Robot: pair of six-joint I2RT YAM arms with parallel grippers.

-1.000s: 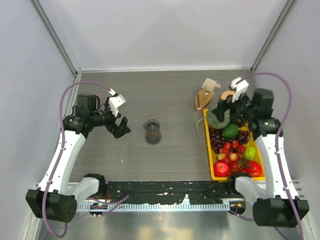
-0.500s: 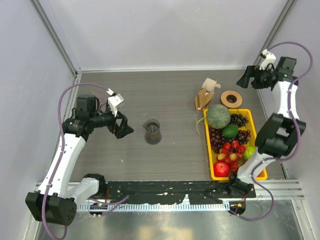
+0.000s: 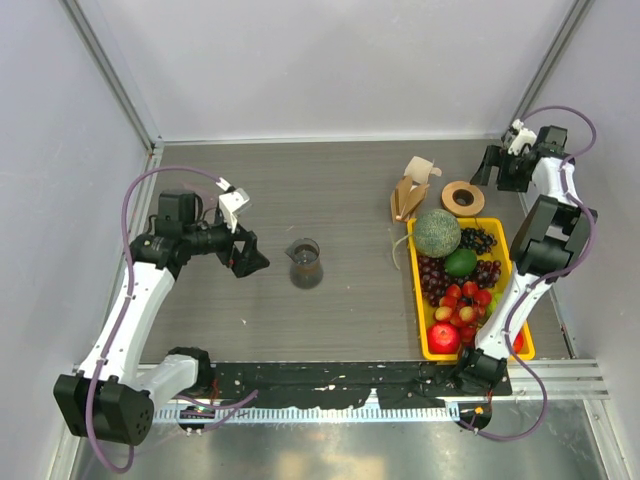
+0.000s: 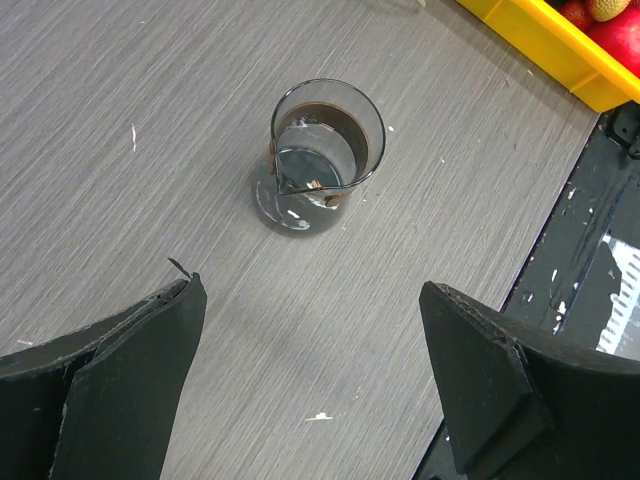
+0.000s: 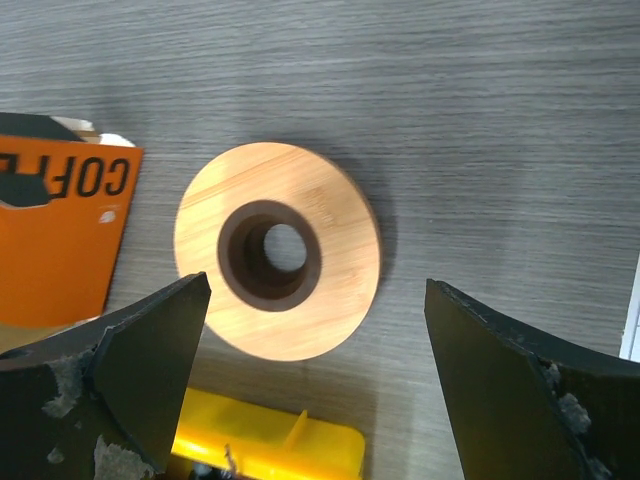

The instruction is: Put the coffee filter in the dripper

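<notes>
Nothing is done yet. The small round dripper with an orange-brown wooden collar and a dark middle hole [image 5: 277, 250] sits bare on the grey worktop [image 3: 330, 190], just beside the yellow fruit tray [image 3: 414, 300]. Its hole faces straight up, so its long line runs up and down (its glass cone is hidden). Next to it is an orange-brown paper filter pack [image 3: 405, 198]. I cannot pick out one single coffee filter. The right pincer [image 5: 318, 288] hangs wide apart over the dripper, holding nothing. The left pincer [image 4: 310, 295] gapes too, near a clear glass beaker [image 4: 318, 150].
</notes>
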